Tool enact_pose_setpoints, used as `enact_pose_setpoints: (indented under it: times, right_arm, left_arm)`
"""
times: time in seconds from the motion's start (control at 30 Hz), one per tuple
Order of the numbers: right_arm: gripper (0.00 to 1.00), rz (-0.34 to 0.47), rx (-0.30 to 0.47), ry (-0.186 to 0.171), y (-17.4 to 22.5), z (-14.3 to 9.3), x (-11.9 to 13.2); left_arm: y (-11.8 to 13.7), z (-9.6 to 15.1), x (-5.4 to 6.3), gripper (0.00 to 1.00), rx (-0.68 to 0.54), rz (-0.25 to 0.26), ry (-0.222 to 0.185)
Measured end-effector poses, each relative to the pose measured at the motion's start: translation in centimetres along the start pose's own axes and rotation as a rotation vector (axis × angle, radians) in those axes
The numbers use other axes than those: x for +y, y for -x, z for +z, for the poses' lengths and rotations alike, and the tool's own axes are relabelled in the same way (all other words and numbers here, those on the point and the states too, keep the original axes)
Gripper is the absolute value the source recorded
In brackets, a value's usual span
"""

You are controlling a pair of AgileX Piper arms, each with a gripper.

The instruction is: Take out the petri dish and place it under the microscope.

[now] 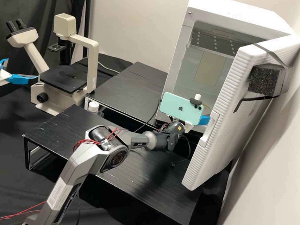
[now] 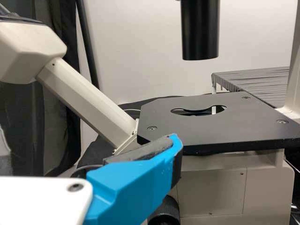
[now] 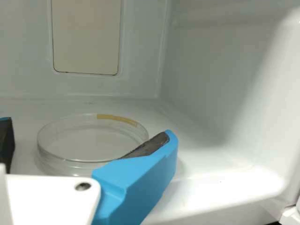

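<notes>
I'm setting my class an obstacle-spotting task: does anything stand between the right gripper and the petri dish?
Nothing visible does. The right gripper is open close to the petri dish, which lies on the floor of the white cabinet, and the right wrist view shows no object between them.

The counter [image 1: 7, 135] is draped in black cloth, with a beige microscope [image 1: 40, 63] standing on it and a grey cable [image 1: 108, 67] lying loosely behind. Two low black stands, a near one [image 1: 58, 130] and a far one [image 1: 130, 89], rise from the cloth beside the microscope. Inside the white cabinet [image 1: 234, 10], a clear petri dish [image 3: 63, 157] with a yellow strip [image 3: 116, 118] on its rim lies flat on the smooth white floor [image 3: 201, 161].
</notes>
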Motion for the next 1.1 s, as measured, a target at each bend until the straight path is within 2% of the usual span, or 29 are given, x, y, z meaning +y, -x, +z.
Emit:
enact_pose_setpoints:
  times: [0.43,1.1]
  right_arm:
    - [0.0,-0.009,0.006,0.01,-0.03,-0.17,-0.18]
    - [0.0,-0.013,0.01,-0.001,-0.08,-0.37,-0.36]
  left_arm:
    - [0.0,0.0,0.0,1.0,0.0,0.0,0.0]
    - [0.0,0.0,0.0,1.0,0.0,0.0,0.0]
